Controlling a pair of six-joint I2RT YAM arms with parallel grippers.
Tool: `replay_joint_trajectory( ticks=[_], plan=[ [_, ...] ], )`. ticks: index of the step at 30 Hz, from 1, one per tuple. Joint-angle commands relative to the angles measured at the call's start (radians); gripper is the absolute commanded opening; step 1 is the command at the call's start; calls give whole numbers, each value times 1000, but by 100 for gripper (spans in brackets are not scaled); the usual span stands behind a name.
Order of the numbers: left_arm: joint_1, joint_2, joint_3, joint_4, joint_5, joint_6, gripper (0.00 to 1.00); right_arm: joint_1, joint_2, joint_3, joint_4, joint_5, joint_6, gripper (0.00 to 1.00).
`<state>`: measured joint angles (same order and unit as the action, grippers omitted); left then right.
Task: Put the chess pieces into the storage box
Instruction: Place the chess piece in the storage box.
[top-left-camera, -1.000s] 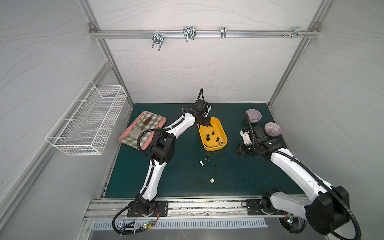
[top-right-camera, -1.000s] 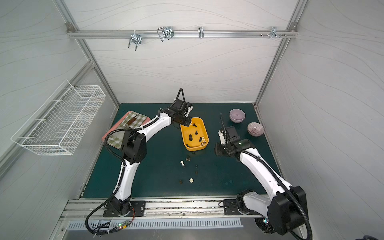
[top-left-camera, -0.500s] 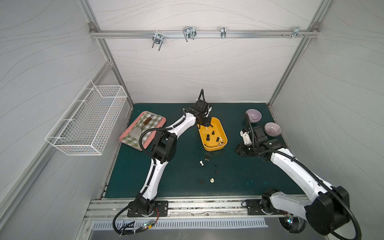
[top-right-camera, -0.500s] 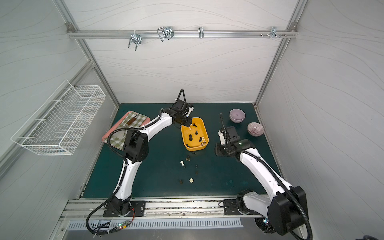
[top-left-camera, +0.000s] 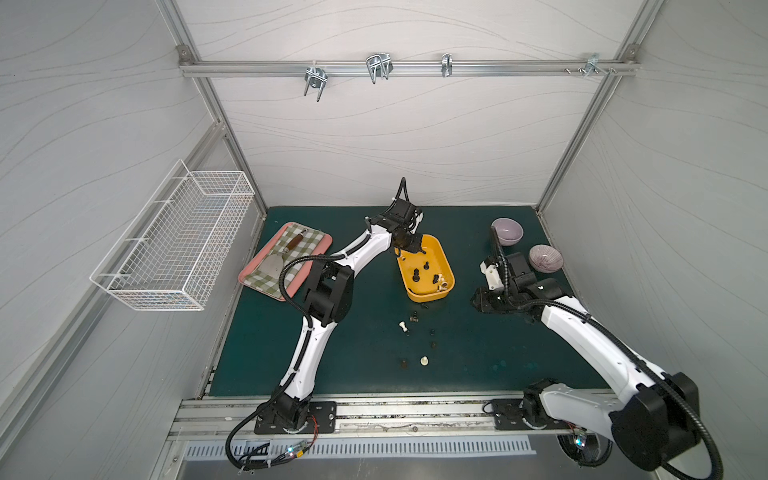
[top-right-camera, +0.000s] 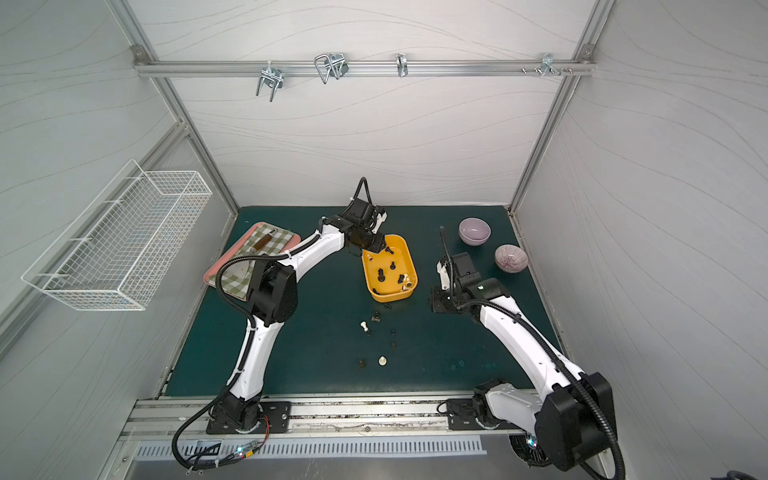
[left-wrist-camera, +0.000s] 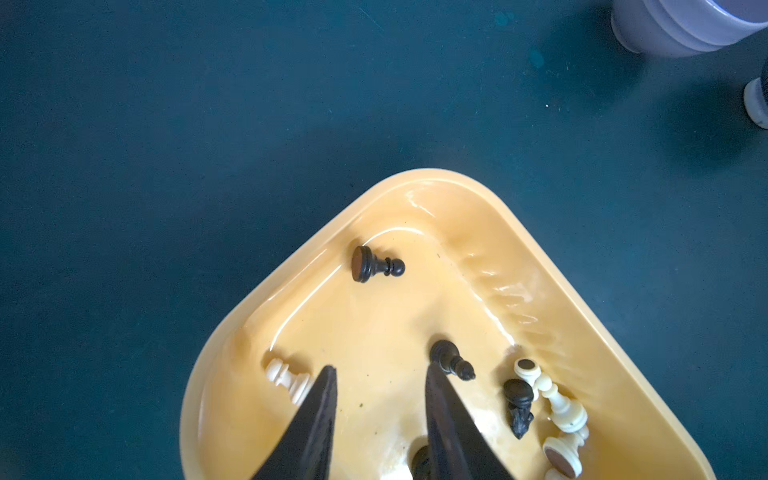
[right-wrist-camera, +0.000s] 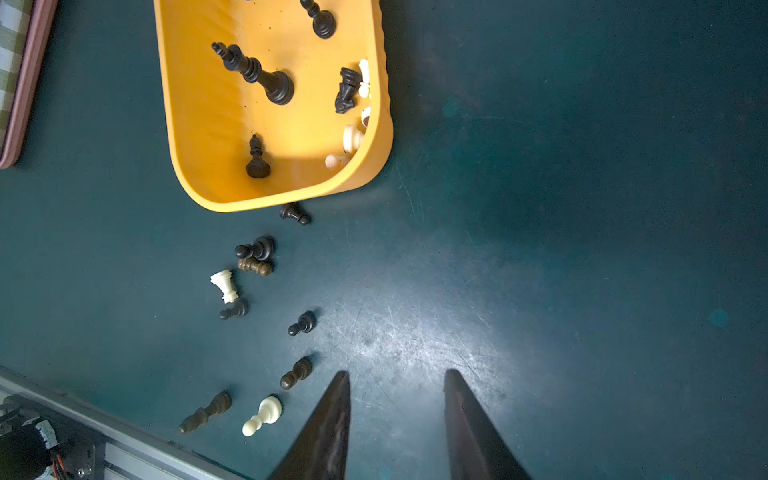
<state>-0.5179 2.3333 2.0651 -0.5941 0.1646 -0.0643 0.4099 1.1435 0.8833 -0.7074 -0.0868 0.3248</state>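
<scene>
Comparing this moment with the second before, we find very little changed in both top views. The left arm reaches to the far end of the storage box (top-left-camera: 428, 296) as it did then. The right arm sits where it was, off the box's right side, and the loose pieces (right-wrist-camera: 255, 266) keep the same scatter on the green mat (top-left-camera: 478, 353). The left gripper (left-wrist-camera: 380, 368) hangs over the inside of the box with its jaws parted and nothing between them (the earlier views are too small to show how they stood then). Beyond its tips a black pawn (left-wrist-camera: 376, 266) lies on its side in a far corner of the box, and a cream piece (left-wrist-camera: 286, 376) lies against one finger, partly hidden by it. More dark and cream pieces lie along the box's right wall. The right gripper (right-wrist-camera: 397, 372) is well above bare mat, jaws apart and empty. Nine pieces lie outside the box, between its near wall and the front rail, among them a white pawn (right-wrist-camera: 264, 415). A plain purple bowl (top-left-camera: 507, 231) and a streaked bowl (top-left-camera: 545, 257) stand at the far right.
</scene>
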Motion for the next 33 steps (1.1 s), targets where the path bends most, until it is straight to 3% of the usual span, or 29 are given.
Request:
replay_joint_trajectory(
  ticks=[1, 19, 33],
  plan=[
    [6, -22, 43, 22, 18, 8, 39, -6, -26, -2, -35, 2, 1, 40],
    [22, -206, -88, 75, 14, 17, 41, -6, -30, 1, -43, -2, -12, 40],
    [36, -415, -338, 125, -13, -4, 42, -6, -23, 2, -40, -21, -38, 39]
  ],
)
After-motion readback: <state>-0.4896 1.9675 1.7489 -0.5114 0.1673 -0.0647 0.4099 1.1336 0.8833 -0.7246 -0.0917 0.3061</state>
